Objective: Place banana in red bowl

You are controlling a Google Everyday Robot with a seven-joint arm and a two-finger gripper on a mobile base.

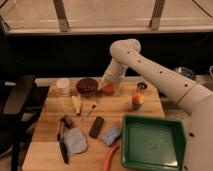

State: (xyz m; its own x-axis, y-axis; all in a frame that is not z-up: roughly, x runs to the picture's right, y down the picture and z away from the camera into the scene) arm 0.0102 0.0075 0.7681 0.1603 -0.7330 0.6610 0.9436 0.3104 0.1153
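Note:
The banana (76, 103), a stubby pale-yellow piece, lies on the wooden table (52, 155) left of centre, in front of the maroon bowl (87, 86). The red bowl (109, 90) sits at the back middle of the table, right of the maroon bowl, partly covered by my arm. My gripper (104, 83) hangs well above the red bowl's left rim, between the two bowls, about a bowl's width behind and right of the banana. Nothing shows in it.
A white round container (63, 86) stands at the back left. A round orange fruit (137, 99) and a small dark can (142, 86) are at the right. In front lie a green tray (152, 142), a carrot (111, 157), a blue sponge (111, 135), a black bar (96, 126), a blue cloth (75, 141) and a small utensil (90, 109).

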